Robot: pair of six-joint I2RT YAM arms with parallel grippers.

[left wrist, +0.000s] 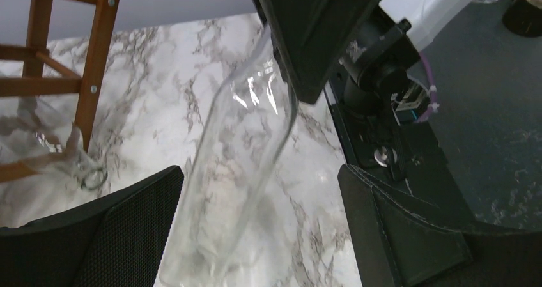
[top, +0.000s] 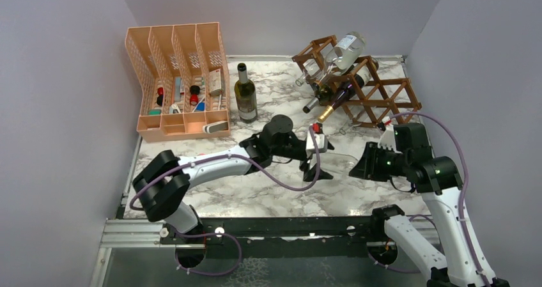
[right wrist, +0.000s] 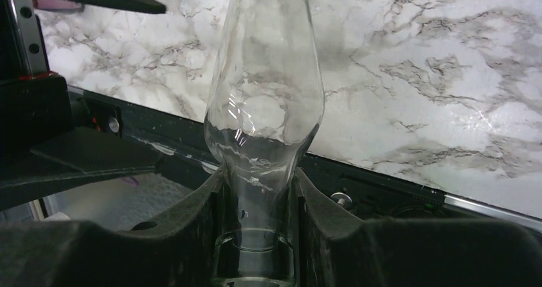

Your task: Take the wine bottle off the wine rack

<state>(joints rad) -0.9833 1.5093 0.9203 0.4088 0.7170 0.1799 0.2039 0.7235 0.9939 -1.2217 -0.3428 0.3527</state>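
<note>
1. Wine bottle (right wrist: pixel 265 108), clear glass, is off the wine rack (top: pixel 377 95), over the table (top: pixel 268 197), neck clamped in right jaws.
2. Left jaws stand apart around its body.
3. Releasing now risks dropping slick glass.

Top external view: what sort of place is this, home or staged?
Probably a staged robot test cell, not a home: plain walls box in a marble-patterned table, two arms are bolted to a dark rail, with a wine rack and file organizer as props.
</note>
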